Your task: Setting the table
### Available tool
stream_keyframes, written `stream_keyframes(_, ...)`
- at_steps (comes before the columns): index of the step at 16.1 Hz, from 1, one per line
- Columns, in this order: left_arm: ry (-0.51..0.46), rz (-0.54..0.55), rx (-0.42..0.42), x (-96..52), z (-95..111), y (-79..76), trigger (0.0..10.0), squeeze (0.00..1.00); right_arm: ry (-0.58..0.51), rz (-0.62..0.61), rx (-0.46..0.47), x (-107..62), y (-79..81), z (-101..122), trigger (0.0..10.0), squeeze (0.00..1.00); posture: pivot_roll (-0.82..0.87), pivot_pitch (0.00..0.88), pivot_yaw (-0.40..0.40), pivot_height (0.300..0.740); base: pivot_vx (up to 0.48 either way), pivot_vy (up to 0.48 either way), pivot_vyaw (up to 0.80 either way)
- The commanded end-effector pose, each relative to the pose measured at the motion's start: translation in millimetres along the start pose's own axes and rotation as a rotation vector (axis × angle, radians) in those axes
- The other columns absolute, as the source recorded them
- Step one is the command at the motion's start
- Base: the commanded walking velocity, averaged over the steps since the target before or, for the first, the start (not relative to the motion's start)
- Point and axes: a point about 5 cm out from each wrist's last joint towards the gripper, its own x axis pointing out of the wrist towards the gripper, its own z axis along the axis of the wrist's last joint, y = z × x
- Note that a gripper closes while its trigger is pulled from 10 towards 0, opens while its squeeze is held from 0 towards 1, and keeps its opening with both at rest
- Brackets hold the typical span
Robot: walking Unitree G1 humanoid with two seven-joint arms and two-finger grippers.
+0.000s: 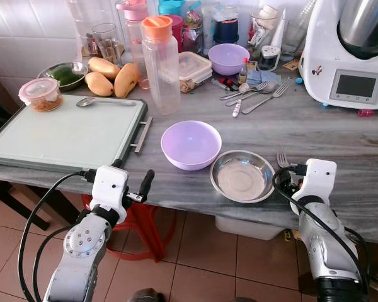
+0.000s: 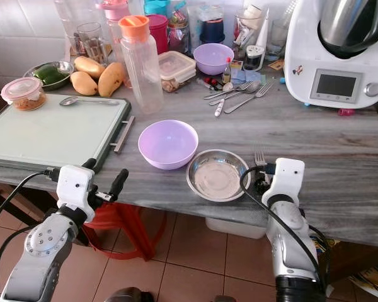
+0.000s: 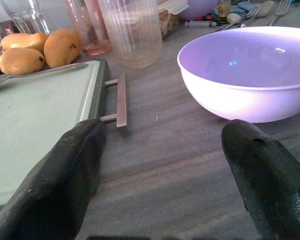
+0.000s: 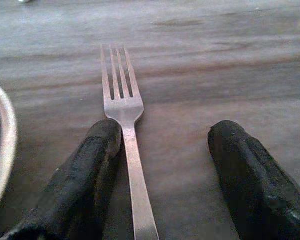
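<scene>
Grey marble counter (image 1: pixel 340 135): purple bowl (image 1: pixel 191 144) beside steel bowl (image 1: pixel 242 175); no readable writing. Left wrist: left gripper (image 3: pixel 165 165) wide open near purple bowl. Right wrist: right gripper (image 4: pixel 162 175) open, fork (image 4: pixel 124 130) lying against one finger.

We see a grey veined stone surface (image 1: pixel 340 135), white tiled wall (image 1: pixel 25 28) behind its far left corner. Terracotta tile floor (image 1: pixel 201 264) below the near edge, red plastic stool (image 1: pixel 145 229) tucked under. Light is even and soft.
</scene>
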Motion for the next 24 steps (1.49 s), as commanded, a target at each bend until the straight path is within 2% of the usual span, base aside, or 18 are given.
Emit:
stream_keyframes(1, 0.003, 0.001, 0.004, 1.1, -1, 0.0, 10.0, 0.00, -0.011, -0.024, 0.011, -0.5, -3.4, 0, 10.0, 1.00, -0.03, 0.000, 0.074, 0.740, 0.000, 0.000, 0.00)
stream_keyframes(6, 0.002, 0.000, -0.001, 1.5, -2, -2.5, 10.0, 0.00, -0.205, -0.016, 0.104, -1.0, 0.4, 29, 10.0, 1.00, -0.04, 0.000, 0.069, 0.740, 0.000, 0.000, 0.00)
stream_keyframes(9, -0.001, 0.003, -0.002, 2.1, -3, -3.6, 10.0, 0.00, -0.271, -0.046, 0.081, -4.5, -3.2, 39, 10.0, 1.00, -0.04, 0.000, 0.066, 0.740, 0.000, 0.000, 0.00)
stream_keyframes(12, -0.004, 0.005, -0.002, 2.0, -3, -4.1, 10.0, 0.00, -0.249, -0.150, 0.047, -20.0, -12.3, 30, 10.0, 1.00, -0.04, 0.000, 0.060, 0.740, 0.000, 0.000, 0.00)
stream_keyframes(13, -0.003, 0.005, -0.003, 2.0, -4, -4.0, 10.0, 0.00, -0.221, -0.204, 0.015, -32.6, -17.8, 19, 10.0, 1.00, -0.04, 0.000, 0.057, 0.740, 0.000, 0.000, 0.00)
stream_keyframes(17, -0.001, 0.003, -0.003, 1.3, -4, -3.5, 10.0, 0.00, -0.112, -0.327, -0.031, -53.0, -33.9, -5, 10.0, 1.00, -0.05, 0.000, 0.060, 0.740, 0.000, 0.000, 0.00)
stream_keyframes(21, 0.002, -0.001, -0.001, 0.8, -4, -3.0, 10.0, 0.00, -0.076, -0.347, -0.045, -51.3, -36.1, -8, 10.0, 1.00, -0.04, 0.000, 0.061, 0.740, 0.000, 0.000, 0.00)
stream_keyframes(24, 0.003, 0.003, 0.003, -0.9, -3, -2.1, 10.0, 0.00, 0.028, -0.328, -0.042, -44.0, -37.0, -19, 10.0, 1.00, -0.03, 0.000, 0.060, 0.740, 0.000, 0.000, 0.00)
